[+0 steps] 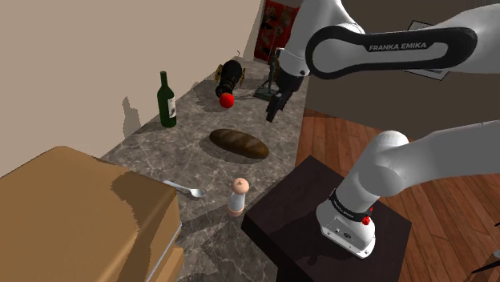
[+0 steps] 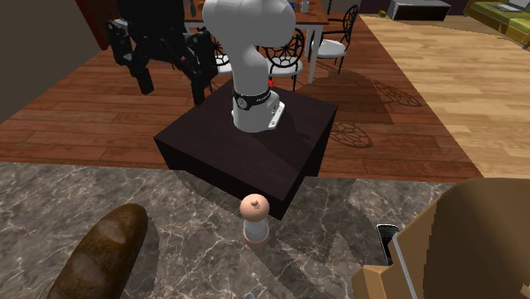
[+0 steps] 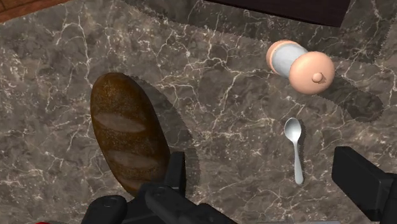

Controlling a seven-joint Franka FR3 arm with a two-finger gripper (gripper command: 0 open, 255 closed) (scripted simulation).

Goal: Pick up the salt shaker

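Step in hand (judged): approach. The tool hangs high over the desk, its fingers apart with nothing between them.

The salt shaker stands upright at lower centre of the shoulder view, just beside the dark stand. A spoon lies near it, and a bread loaf lies further up-frame.

To do well:
- Bring the tool toward the stand and centre it over the shaker's rounded cap.
- Descend straight and close on the pale body below the cap.
- Mind the stand's edge and the spoon.

Hard to make out:
- The wrist view's edge cuts off the tool's finger bases.
- The shaker looks slanted there, probably from perspective.
- A cardboard box is cropped at the shoulder view's lower left.
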